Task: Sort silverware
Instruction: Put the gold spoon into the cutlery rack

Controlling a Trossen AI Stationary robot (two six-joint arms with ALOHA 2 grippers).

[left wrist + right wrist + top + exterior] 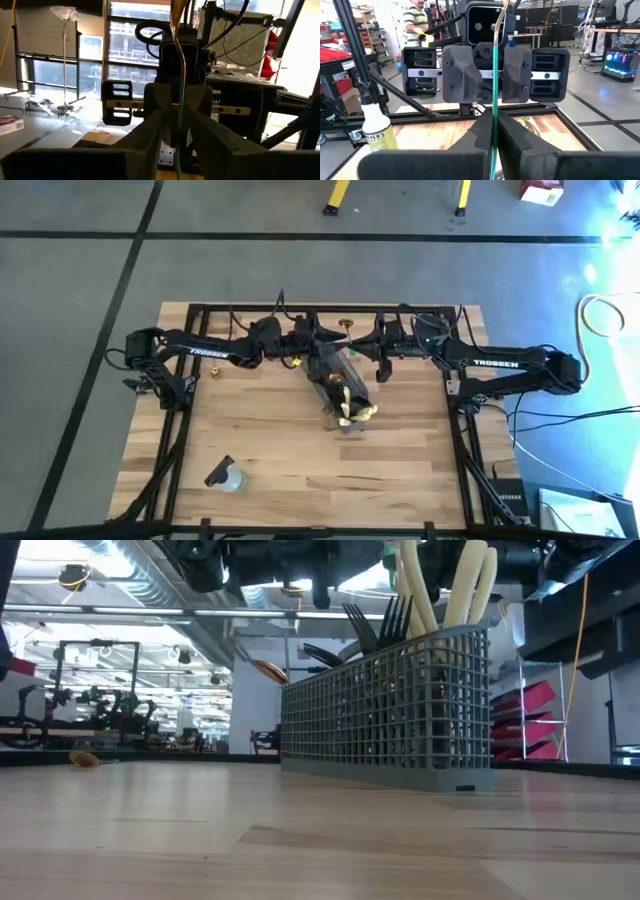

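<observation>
Low view put the wooden table [300, 840] nearest, with bare planks running back to a grey mesh basket [400, 710] that stood upright near the middle of the top. Pale tan handles [450, 590] rose out of one end of it and black forks [380, 620] out of the part beside them, all loaded tines or handles up. A small gold piece [84, 759] lay on the wood well apart from the basket, towards the left arm's side.

From above, a clear spray bottle [225, 477] stood upright near the front edge, well clear of everything else. Behind the basket both arms reached in over the back half of the table and met nose to nose above it.

A slim green utensil [495, 90] hung upright between them, its far end turning gold. The right gripper [494, 127] was pinched tight on the green shaft. The left gripper [179, 125] faced it with a narrow gap, the shaft running through that gap (whether either pad touched it could not be told).

Farther off, beyond the black frame at the table's back, the right wrist view showed a person in a striped shirt [417, 20] standing among racks.
</observation>
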